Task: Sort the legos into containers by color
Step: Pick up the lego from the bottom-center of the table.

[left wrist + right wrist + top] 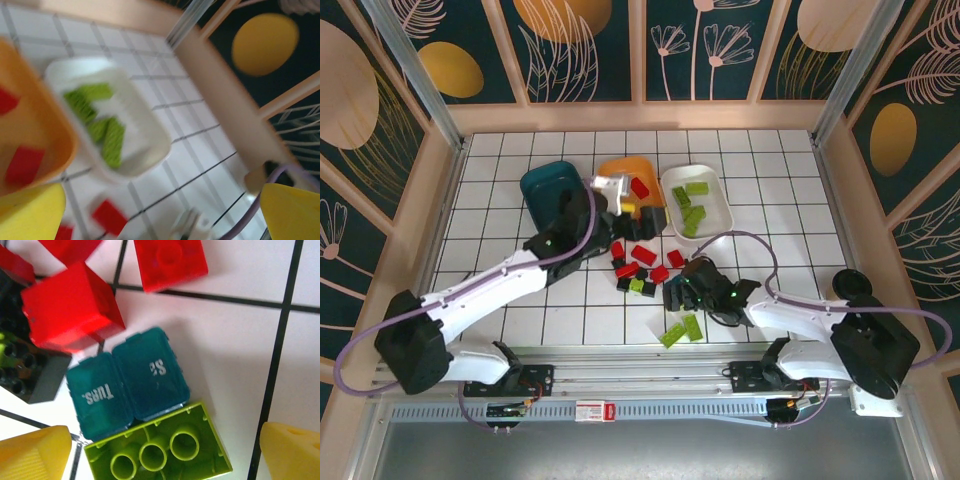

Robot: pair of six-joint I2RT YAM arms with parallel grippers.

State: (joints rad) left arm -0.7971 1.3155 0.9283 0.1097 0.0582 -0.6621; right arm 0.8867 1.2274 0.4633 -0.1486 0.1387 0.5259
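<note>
My left gripper [628, 207] hovers over the near edge of the orange tub [620, 165], open and holding nothing [160, 215]. That tub [45, 130] has red legos [22, 165] in it. The white tub [720, 215] holds lime green legos [107, 137]. The dark teal tub [548, 182] stands to the left. My right gripper [688, 290] is low over the table and open [162, 455]. Between its yellow fingertips [35, 455] lies an upturned lime lego [155, 450], untouched, with two teal pill-box compartments right behind it. Red legos [70, 305] and a black one [35, 382] lie beyond.
A loose heap of red, black and green legos [635, 265] lies mid-table between the arms. Two lime legos [680, 331] sit near the front edge. A round black cup [850, 283] stands at the right. Wooden walls [440, 170] fence the tiled table.
</note>
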